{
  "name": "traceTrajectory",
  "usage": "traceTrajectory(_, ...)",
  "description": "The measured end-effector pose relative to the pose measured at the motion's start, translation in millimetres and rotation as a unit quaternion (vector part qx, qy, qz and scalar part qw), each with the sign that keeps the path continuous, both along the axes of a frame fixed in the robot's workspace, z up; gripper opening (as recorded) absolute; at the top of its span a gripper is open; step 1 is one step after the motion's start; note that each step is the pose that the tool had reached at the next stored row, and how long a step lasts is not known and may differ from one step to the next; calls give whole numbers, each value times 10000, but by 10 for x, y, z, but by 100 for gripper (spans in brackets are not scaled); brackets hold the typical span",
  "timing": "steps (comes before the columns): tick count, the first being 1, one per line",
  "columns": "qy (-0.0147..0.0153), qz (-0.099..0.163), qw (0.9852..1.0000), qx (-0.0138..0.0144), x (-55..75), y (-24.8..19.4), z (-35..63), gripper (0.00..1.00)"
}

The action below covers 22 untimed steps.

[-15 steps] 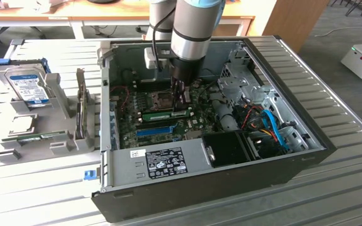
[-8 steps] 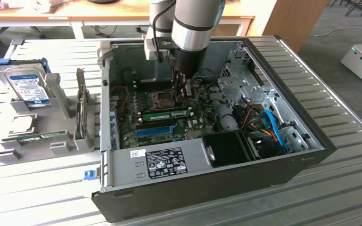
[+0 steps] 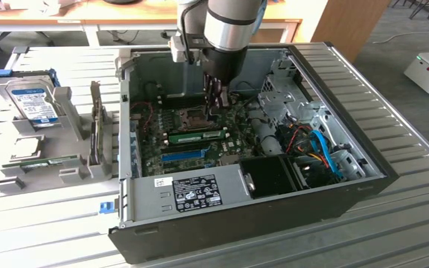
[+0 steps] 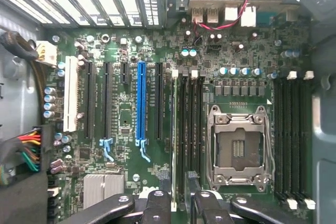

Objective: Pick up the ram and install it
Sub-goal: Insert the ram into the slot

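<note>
Open black desktop tower case [image 3: 363, 184] lying on its side, side panel off, in the middle of the exterior view on a pale slatted table [image 3: 393, 234]. At the upper middle of that frame: silver-and-black robot arm [image 3: 229, 28], with its dark two-finger gripper [image 3: 220, 106] hanging just above the green motherboard [image 3: 229, 148]. Fingers only slightly apart, clamped on nothing. Same story from the wrist camera, dark fingers [image 4: 157, 205] close together over the row of black memory slots [image 4: 191, 129].

As for the long, thin green ram stick [image 3: 196, 135] with dark chips and a pale label: standing on edge in a slot near the centre of the exterior view, just below the gripper tips and right beside the square silver CPU socket [image 3: 192, 118]. Long blue plastic slot [image 3: 185, 154] a little lower in the frame. Not touched by the fingers as far as can be seen. Probably fully seated, but hard to call from this angle.

Over at the exterior view's left, well apart from the case: grey plastic parts stand [image 3: 65, 173] carrying a silver hard drive with a blue label [image 3: 36, 103], a square silver processor chip [image 3: 20, 146] and another thin green board [image 3: 47, 163] lying low. Lower middle of the frame: white sticker [image 3: 192, 192] on the grey bay, with a black fan housing [image 3: 270, 176] just beside it. Blue and orange cables [image 3: 323, 151] further toward the right.
</note>
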<state>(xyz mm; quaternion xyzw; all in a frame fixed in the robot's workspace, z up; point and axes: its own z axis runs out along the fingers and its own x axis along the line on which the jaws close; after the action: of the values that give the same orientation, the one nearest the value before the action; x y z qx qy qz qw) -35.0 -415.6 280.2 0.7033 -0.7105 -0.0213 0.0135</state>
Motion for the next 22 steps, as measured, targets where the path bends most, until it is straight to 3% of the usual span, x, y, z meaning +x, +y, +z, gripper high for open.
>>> traceTrajectory(22, 12, 0, 10000, -10, 0, 0, 488, 25)
